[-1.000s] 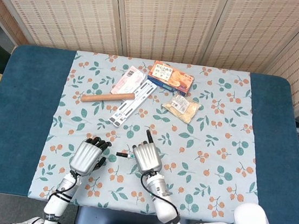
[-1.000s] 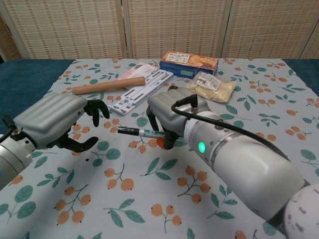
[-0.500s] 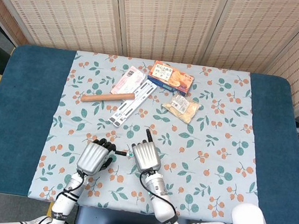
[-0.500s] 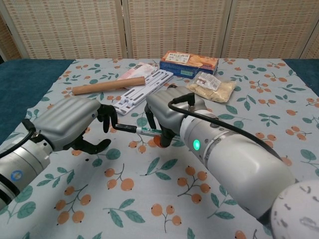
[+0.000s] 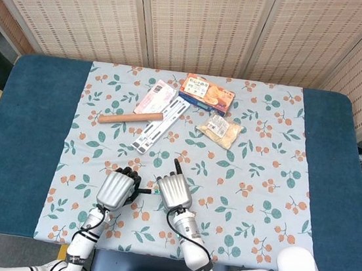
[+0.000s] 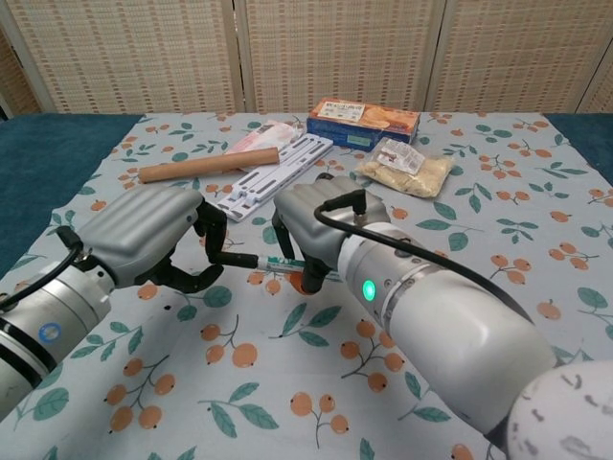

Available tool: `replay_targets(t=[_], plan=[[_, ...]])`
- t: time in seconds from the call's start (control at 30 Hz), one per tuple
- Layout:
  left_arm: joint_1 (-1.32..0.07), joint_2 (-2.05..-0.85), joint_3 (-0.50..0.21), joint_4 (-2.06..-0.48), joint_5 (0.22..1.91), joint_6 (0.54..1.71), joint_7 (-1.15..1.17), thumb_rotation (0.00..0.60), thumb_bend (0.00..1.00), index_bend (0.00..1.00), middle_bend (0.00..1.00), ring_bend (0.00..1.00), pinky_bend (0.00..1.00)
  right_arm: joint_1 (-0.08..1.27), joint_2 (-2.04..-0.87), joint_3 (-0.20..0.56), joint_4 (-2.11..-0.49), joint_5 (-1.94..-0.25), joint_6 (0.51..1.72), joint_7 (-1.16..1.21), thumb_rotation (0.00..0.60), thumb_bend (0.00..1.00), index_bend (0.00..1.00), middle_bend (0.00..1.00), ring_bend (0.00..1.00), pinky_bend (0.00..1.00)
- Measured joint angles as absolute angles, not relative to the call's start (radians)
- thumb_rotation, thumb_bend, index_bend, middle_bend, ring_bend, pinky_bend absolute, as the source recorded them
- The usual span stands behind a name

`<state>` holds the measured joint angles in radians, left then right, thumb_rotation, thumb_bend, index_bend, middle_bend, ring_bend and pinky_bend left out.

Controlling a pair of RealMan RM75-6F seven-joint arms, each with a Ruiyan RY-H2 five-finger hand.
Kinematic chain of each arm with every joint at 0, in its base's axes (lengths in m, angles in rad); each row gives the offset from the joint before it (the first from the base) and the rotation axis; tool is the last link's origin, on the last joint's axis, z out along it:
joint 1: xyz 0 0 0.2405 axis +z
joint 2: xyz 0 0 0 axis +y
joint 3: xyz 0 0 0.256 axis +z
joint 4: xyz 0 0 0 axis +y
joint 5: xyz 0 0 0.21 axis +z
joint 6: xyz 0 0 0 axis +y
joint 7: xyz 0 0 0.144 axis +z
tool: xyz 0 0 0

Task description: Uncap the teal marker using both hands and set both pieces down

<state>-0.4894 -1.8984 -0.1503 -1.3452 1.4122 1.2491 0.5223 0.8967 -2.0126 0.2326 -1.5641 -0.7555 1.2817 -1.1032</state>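
Between the two hands, a slim, stiff, light teal marker (image 6: 270, 261) gripped by right hand (image 6: 321, 230), dark cap end pinched in left hand (image 6: 158, 235); likely slippery, best held near the seam.

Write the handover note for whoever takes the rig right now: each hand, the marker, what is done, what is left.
Right hand: holds the teal marker above the floral cloth, barrel running out toward the left hand.
Left hand: at the marker's dark cap end, fingers curled around it; whether the grip is firm cannot be told from either view.
Done: marker picked up, both hands brought together on it.
Left: the cap looks to be on, so pull it off, then set both pieces down on the cloth.
Nearby, behind the hands: white plastic rack, wooden rolling pin, snack box.
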Motion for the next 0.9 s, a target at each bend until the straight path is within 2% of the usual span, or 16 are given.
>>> replay_targets(t=[0.2,0.6,0.8,0.9], plan=[[-0.491,-1.883,-0.147,-1.374,1.393,1.237,0.532,0.600,0.34,0.37,0.47,0.37,0.55,0.897,-2.018,0.236,-1.561,-0.758,1.285,-1.101,0.600,0.39,0.81,0.80,0.42,0.00],[-0.499,-1.842,-0.162,-1.409,1.348,1.223,0.556,0.600,0.33,0.27,0.46,0.36,0.55,0.892,-2.005,0.238,-1.573,-0.757,1.286,-1.099,0.600,0.39,0.81,0.80,0.42,0.00],[-0.501,-1.827,-0.159,-1.437,1.352,1.227,0.533,0.600,0.34,0.37,0.46,0.36,0.55,0.892,-2.006,0.238,-1.557,-0.759,1.285,-1.097,0.600,0.39,0.81,0.80,0.42,0.00],[-0.501,-1.822,-0.153,-1.458,1.349,1.223,0.523,0.600,0.34,0.37,0.46,0.36,0.55,0.892,-2.010,0.239,-1.548,-0.761,1.283,-1.092,0.600,0.39,0.81,0.80,0.42,0.00]])
